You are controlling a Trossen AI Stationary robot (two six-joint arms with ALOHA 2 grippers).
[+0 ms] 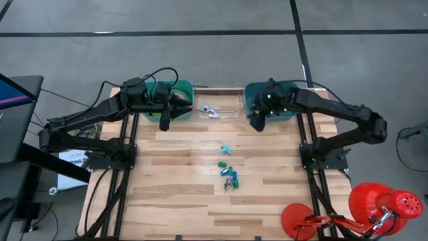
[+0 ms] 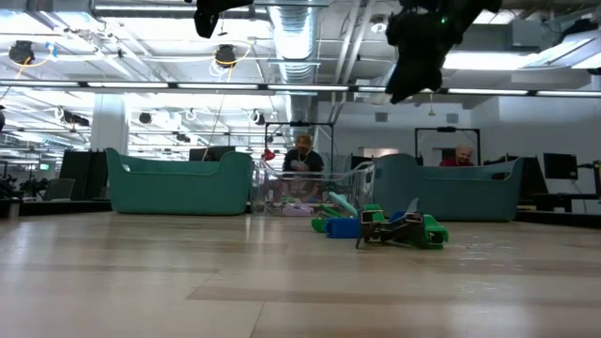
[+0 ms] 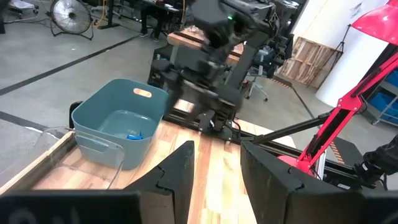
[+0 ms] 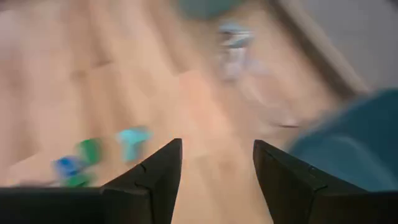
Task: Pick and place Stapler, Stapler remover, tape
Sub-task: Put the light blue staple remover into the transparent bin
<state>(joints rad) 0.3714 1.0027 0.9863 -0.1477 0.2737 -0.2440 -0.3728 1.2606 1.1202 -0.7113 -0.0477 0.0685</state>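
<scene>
Teal bins (image 1: 175,100) flank both empty, spread-fingered grippers, left (image 1: 164,123) and right (image 1: 256,124); next likely comes reaching the mid-table stapler pile (image 1: 228,173).

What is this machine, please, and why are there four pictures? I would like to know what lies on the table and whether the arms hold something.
It is a robot with two dark arms at a wooden table. One picture looks straight down, one looks level across the table top, and two come from cameras on the arms' wrists. At the table's far edge stand two teal bins, the left bin and the right bin, with a clear tray between them. A cluster of small coloured pieces lies mid-table. The left gripper hangs by the left bin, the right gripper by the right bin. Both wrist views show open fingers with nothing between them, so neither arm holds anything. People sit in the room behind.
</scene>
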